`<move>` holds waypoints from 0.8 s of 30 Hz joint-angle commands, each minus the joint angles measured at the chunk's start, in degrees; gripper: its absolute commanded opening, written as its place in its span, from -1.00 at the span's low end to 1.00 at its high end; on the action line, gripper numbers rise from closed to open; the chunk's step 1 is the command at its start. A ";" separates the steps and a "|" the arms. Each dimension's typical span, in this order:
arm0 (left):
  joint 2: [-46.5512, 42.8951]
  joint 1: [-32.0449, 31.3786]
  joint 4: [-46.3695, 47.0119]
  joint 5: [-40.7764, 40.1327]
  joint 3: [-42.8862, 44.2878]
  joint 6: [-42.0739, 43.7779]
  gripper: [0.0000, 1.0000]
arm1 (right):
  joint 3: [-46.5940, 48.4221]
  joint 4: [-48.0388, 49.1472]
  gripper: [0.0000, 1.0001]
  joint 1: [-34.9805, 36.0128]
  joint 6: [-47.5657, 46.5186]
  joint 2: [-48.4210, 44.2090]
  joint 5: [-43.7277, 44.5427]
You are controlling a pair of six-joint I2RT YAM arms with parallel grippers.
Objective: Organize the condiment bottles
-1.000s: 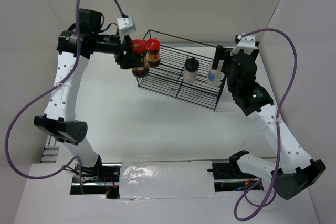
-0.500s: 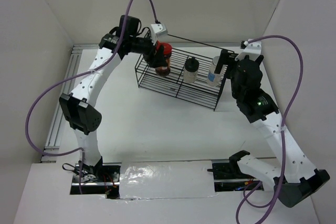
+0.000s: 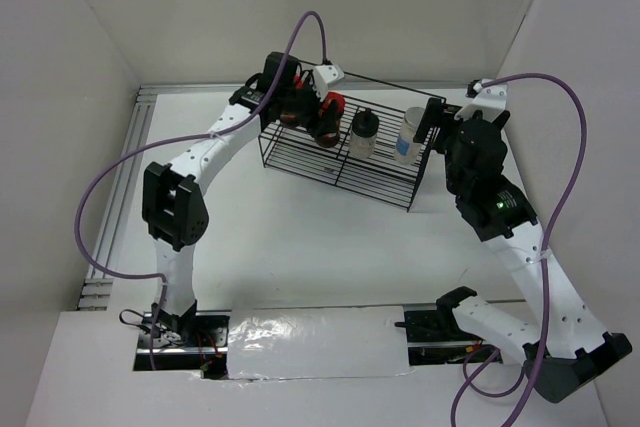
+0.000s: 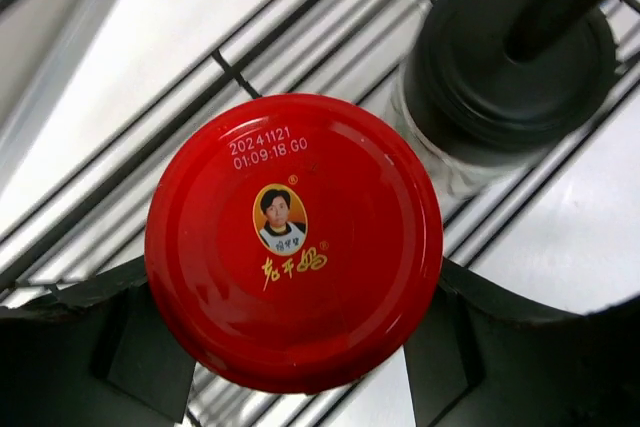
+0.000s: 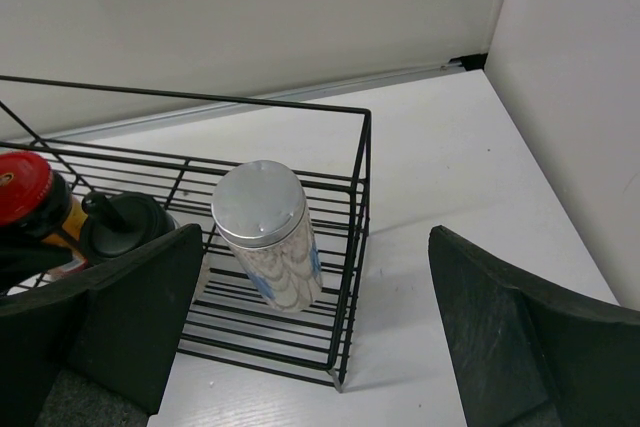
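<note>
Clamping red-capped jar (image 4: 293, 242) over wire rack (image 5: 355, 207), left end effector (image 4: 290, 347) sits just beside black-capped jar (image 4: 510, 67); right end effector (image 5: 315, 337) spread apart, empty, facing whitish jar (image 5: 265, 237).

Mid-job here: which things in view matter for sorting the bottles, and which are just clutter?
Job: red-capped jar in the left gripper; black-capped jar; white-capped jar; wire rack.
Lying about: shiny sheet at the near edge; purple cable.

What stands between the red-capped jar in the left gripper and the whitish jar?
Only the black-capped jar stands between the red-capped jar and the whitish jar, as top external and right wrist views show.
</note>
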 commanded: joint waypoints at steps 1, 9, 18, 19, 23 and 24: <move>0.09 0.07 12.61 -2.77 0.83 -1.37 -1.00 | -0.54 0.22 1.00 -0.35 0.44 -0.76 1.29; 0.44 -0.37 15.61 -5.41 -2.08 -2.08 -0.93 | -0.45 0.66 1.00 -0.43 -0.26 -0.23 1.11; -1.05 -0.46 12.63 -6.12 -0.95 -2.87 0.70 | -0.37 0.66 1.00 -0.78 -0.97 1.17 -0.47; -0.96 -0.37 12.10 -5.95 -0.15 -3.04 0.78 | -0.19 0.48 1.00 -1.05 -0.70 1.52 -0.56; -1.31 -0.37 9.64 -4.81 5.19 -4.54 0.99 | 2.70 -1.97 1.00 -2.71 1.05 4.42 -0.91; -1.31 -0.37 9.20 -4.80 5.22 -4.80 0.99 | 2.71 -1.98 1.00 -2.72 1.40 4.86 -1.08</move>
